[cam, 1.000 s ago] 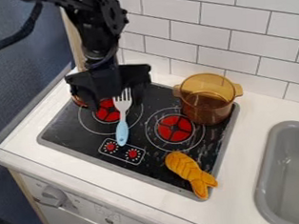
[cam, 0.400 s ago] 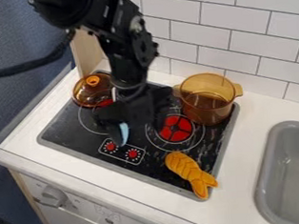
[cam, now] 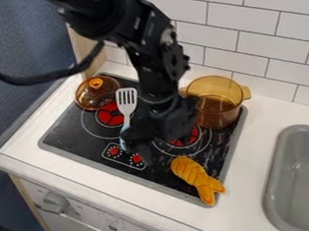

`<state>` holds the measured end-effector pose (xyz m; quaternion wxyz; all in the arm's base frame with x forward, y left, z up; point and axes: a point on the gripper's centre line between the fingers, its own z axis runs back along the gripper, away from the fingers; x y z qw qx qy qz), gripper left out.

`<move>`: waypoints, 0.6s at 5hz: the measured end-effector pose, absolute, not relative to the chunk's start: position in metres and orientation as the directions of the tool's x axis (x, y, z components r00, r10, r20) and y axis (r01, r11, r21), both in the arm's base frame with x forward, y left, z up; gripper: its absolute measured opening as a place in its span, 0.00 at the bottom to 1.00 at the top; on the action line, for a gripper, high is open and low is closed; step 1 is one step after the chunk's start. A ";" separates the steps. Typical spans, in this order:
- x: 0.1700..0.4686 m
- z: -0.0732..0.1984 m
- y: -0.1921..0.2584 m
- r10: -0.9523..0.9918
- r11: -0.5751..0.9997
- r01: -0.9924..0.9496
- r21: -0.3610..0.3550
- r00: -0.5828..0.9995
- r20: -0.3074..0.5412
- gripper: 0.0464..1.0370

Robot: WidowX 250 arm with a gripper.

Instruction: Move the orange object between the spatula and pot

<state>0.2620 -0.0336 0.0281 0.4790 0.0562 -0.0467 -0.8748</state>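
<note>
As the black gripper [cam: 160,137] hangs over the toy stove [cam: 67,130], how far open it is and whether it has hold of anything cannot be told; the orange object [cam: 195,176] lies on the stovetop just beyond it, toward the camera and to the camera's right, outside the gap between spatula and pot, its whole length supported by the flat surface. The spatula [cam: 126,100] lies to the gripper's other side, slotted head toward the wall, its handle running partly behind the gripper; the pot [cam: 213,109] stands upright on its base, past the gripper toward the wall and to the camera's right; a knobbed lid [cam: 96,94] sits farther off behind the spatula, knob up. With the destination lying roughly beneath the gripper, the likely next step is reaching for the orange object; a low swing could nudge the spatula's handle.
</note>
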 end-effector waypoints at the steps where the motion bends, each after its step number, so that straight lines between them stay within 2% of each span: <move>1: 0.269 0.023 -0.048 -0.900 -0.435 0.881 0.185 -0.433 -0.050 0.96; 3: 0.279 -0.001 -0.070 -0.919 -0.388 0.900 0.198 -0.395 -0.004 0.96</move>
